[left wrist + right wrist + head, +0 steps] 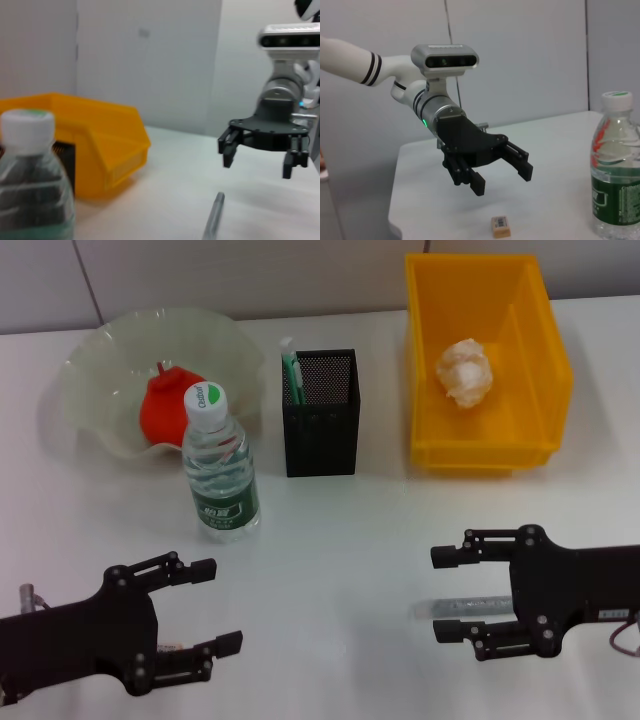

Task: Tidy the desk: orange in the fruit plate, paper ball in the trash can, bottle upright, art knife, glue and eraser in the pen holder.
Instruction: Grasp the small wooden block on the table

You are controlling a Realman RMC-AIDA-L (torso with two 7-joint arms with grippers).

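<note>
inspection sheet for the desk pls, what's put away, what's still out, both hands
Surface: white table, no spills seen.
Job's things: orange in fruit plate; paper ball in trash can; bottle upright; a green-and-white item stands in pen holder; eraser lies on the table under left hand; art knife lies under right hand.
Clutter: nothing seen.
Grippers: left hand open, above the table; right hand open, above the art knife.
Cables: wires at right wrist.
Surroundings: pale wall behind.
</note>
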